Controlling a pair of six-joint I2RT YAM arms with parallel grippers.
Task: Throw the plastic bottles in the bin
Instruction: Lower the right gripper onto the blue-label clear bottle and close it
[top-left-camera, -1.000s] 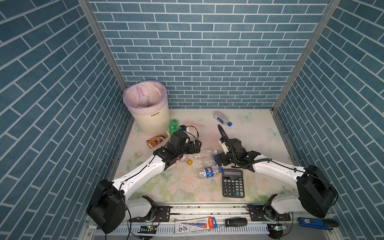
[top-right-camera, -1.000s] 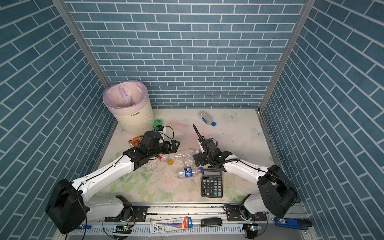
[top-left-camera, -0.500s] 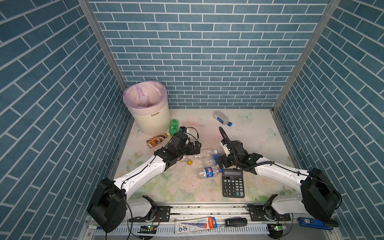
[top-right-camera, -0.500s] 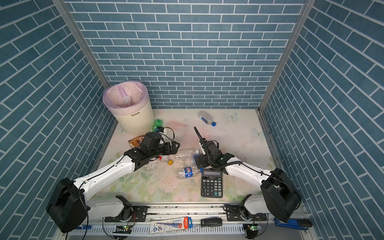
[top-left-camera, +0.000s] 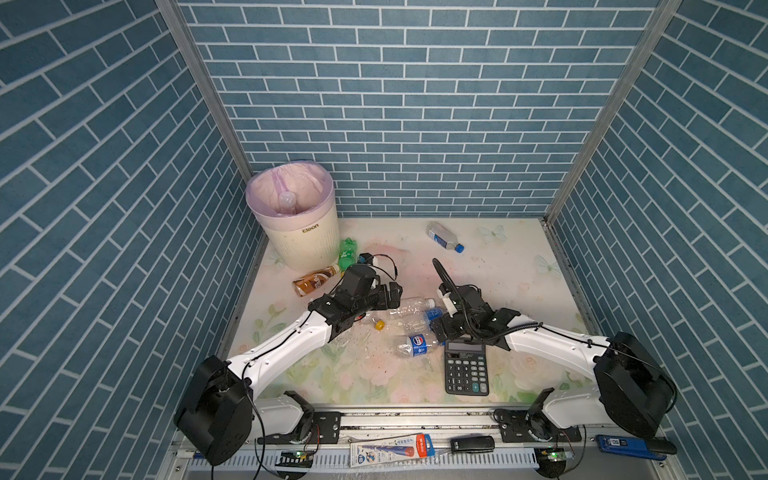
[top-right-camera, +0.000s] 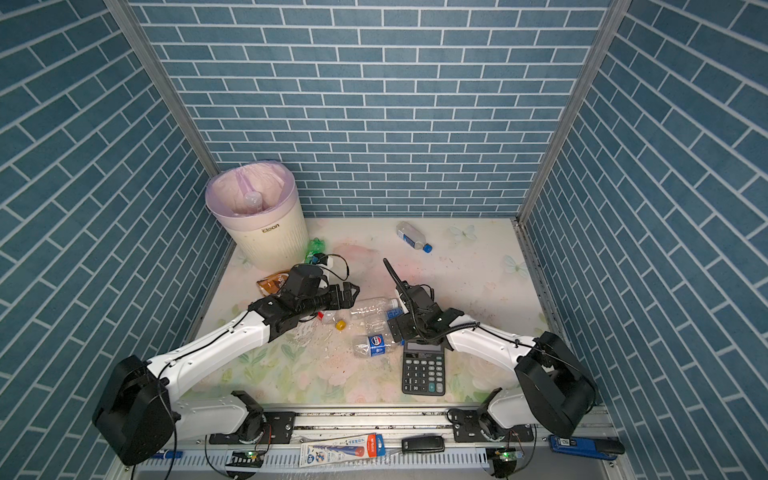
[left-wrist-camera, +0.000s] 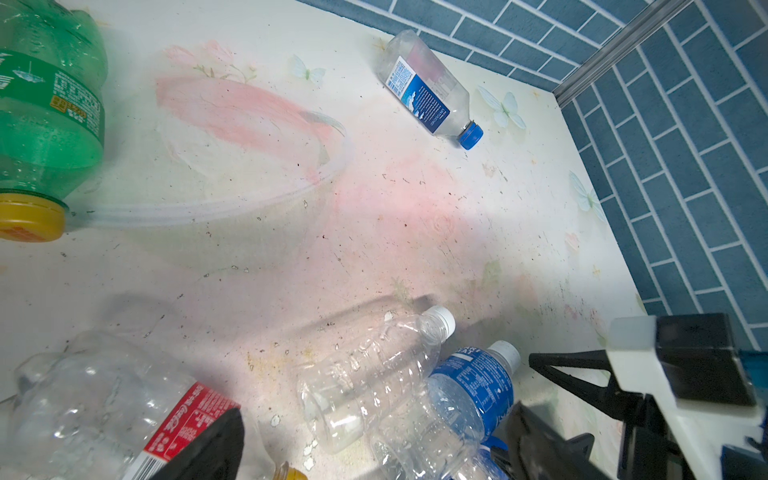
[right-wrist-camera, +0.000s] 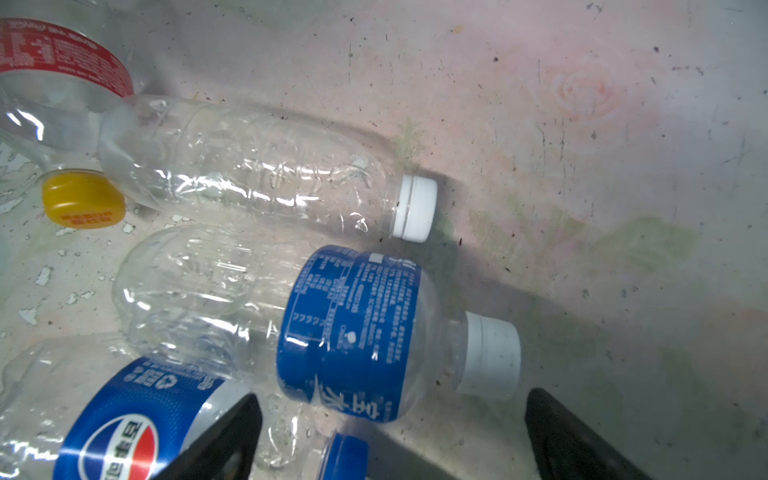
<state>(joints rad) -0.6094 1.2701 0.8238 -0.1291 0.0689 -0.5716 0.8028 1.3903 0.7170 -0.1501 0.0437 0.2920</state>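
Both claws stand wide apart and empty at the cluster of plastic bottles (top-left-camera: 409, 305) lying in the middle of the surface (top-left-camera: 511, 274), the left claw (top-left-camera: 394, 293) on the cluster's bin side, the right claw (top-left-camera: 439, 328) opposite. The blue-labelled bottle (right-wrist-camera: 353, 332) lies on its side just ahead of the right claw, its long axis running from one jaw toward the other, so a wrist turn looks needed before closing. The bin (top-left-camera: 305, 249), one bottle (top-left-camera: 287, 200) already in it, stands in the far left corner, nearer the left arm (top-left-camera: 286, 349).
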